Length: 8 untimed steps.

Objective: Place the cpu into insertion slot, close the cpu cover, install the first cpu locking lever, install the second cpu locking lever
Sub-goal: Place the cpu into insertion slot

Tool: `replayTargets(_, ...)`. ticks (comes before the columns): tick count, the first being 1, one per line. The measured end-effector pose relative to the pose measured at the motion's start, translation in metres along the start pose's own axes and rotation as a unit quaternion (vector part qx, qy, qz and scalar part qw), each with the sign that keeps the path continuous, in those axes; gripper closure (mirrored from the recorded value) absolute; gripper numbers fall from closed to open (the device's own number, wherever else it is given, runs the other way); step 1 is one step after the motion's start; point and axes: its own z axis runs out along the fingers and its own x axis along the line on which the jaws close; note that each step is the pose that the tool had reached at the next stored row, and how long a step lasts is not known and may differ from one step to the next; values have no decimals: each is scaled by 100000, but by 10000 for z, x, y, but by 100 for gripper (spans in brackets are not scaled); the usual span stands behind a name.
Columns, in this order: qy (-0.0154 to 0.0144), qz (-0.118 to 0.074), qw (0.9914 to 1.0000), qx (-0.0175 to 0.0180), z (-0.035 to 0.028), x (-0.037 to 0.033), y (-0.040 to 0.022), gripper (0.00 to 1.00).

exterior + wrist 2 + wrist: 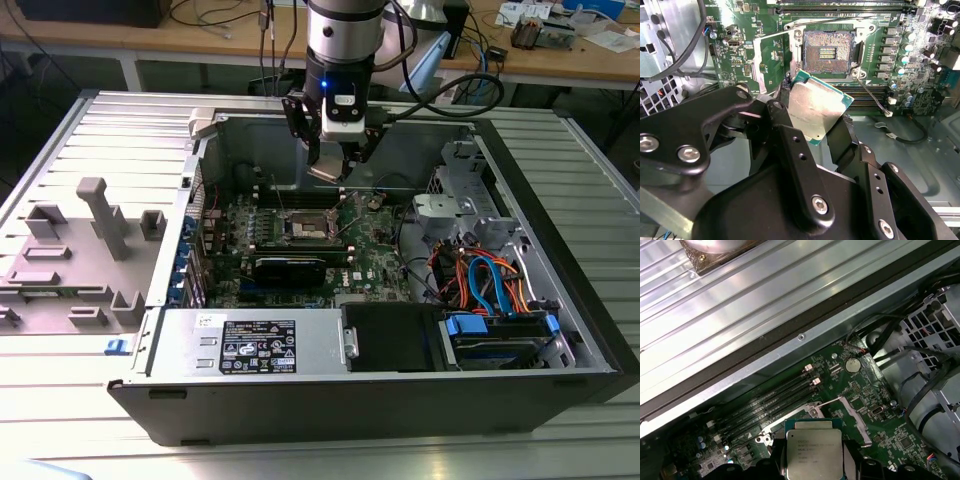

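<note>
The end effector (815,127) is clenched on the cpu (817,107) by its edges, holding it tilted above the board. In the exterior view the uncovered insertion slot (305,228) lies at about seven o'clock from it. A good placement probably needs the chip levelled, squared to the socket, and lowered straight without sliding

- A robotics lab or workshop, not a home.
- An industrial robot arm (345,40) hangs over an opened computer case (350,410), its gripper (810,122) clamped on the cpu (820,102).
- The case lies on a ribbed metal table (590,180), a grey fixture (100,225) near the table's edge at the exterior view's left.
- Wooden workbenches (230,45) strewn with cables (205,12) run behind.
</note>
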Motion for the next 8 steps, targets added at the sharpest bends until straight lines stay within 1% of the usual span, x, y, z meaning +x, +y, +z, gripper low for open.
replayTargets(8, -21, 216, 100000, 3, 3, 0, 0, 45)
